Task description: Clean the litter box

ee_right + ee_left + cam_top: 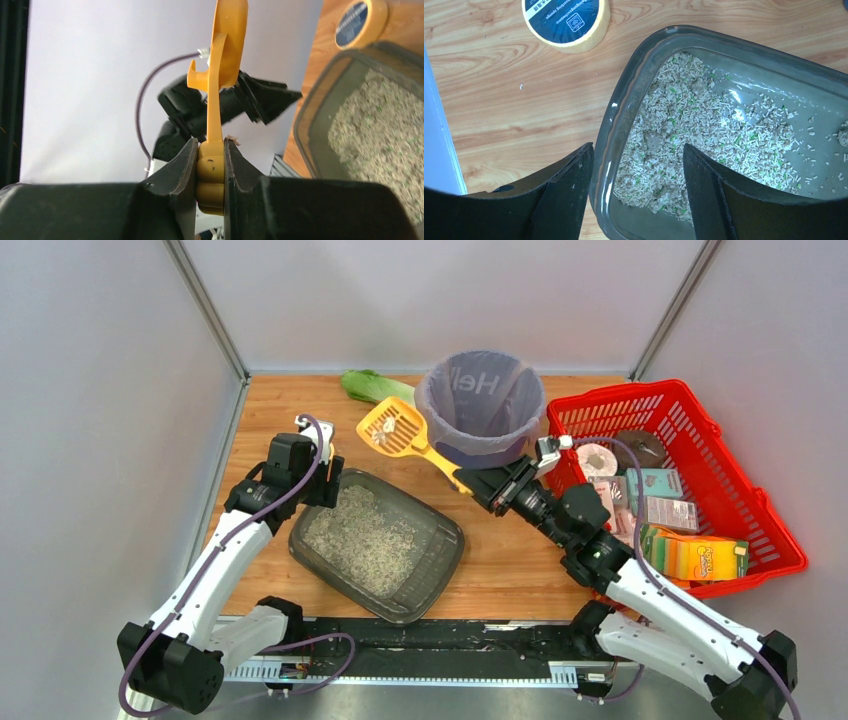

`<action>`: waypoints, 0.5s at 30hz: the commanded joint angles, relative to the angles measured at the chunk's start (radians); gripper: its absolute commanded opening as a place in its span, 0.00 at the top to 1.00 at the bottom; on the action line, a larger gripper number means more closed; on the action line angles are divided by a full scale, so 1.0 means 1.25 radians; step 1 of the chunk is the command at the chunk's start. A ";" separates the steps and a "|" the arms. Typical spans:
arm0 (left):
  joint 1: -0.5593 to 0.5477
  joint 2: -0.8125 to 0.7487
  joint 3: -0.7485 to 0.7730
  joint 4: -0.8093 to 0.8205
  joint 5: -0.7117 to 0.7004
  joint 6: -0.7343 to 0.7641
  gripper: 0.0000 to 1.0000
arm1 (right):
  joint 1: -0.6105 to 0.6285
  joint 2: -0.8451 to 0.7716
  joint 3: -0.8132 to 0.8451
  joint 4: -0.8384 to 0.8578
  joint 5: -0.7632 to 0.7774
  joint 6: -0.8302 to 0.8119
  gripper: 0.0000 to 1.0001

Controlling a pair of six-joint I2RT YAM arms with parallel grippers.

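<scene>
The litter box (440, 575) is a dark grey tray holding grey-beige litter, lying at the table's near middle. My left gripper (328, 488) hovers open well above its far-left rim (610, 125): one finger (569, 185) is outside the wall, the other (704, 185) over the litter, neither pressing. My right gripper (472, 481) is shut on the handle of a yellow slotted scoop (393, 428), whose head hangs above the table between the tray and the bin with a few pale bits on it. In the right wrist view the handle (210, 167) sits clamped between the pads and the scoop (226, 45) shows edge-on.
A purple bag-lined bin (480, 405) stands at the back centre, right behind the scoop. A red mesh basket (745, 495) with boxes fills the right side. A green vegetable (372, 387) lies at the back. A yellow tape roll (566, 20) sits just behind the tray's far-left corner.
</scene>
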 commanded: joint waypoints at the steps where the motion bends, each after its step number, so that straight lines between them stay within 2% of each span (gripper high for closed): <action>1: -0.004 -0.010 0.004 0.017 -0.001 0.007 0.26 | -0.072 -0.018 0.083 0.040 -0.044 -0.016 1.00; 6: -0.004 -0.009 0.005 0.018 0.002 0.005 0.26 | -0.153 -0.045 0.109 -0.032 -0.040 -0.040 1.00; 9: -0.004 -0.009 0.005 0.018 0.005 0.005 0.26 | -0.234 -0.070 0.120 -0.092 -0.023 -0.069 1.00; 15: -0.004 -0.008 0.005 0.018 0.008 0.004 0.26 | -0.314 -0.086 0.193 -0.260 0.034 -0.246 1.00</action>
